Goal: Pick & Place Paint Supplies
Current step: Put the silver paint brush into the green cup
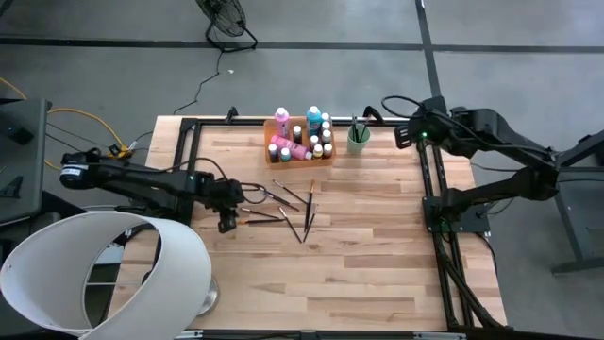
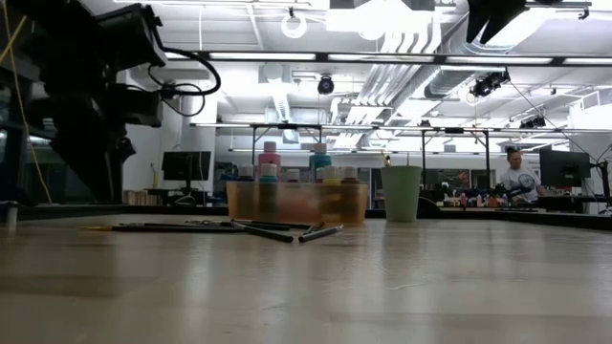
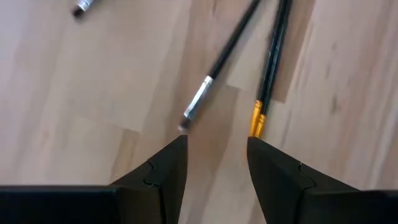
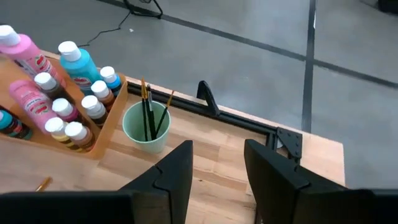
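Left tool hangs low, fingers apart and empty, over the loose paintbrushes at tabletop centre. The silver-ferruled brush lies just at its eleven o'clock; best shift that way, straddle the handle squarely. Right tool, fingers apart, waits high to the right of the green cup.

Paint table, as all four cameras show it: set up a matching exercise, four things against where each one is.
Things:
1. paint bottles
2. green cup
3. loose paintbrushes
4. left gripper

Places:
A. lying flat on the bare wood in the middle of the table
B. hovering open over the brush tips, holding nothing
C. standing in the orange tray
D. just beside the tray, with a few brushes upright in it

Pairs: 1-C, 2-D, 3-A, 4-B
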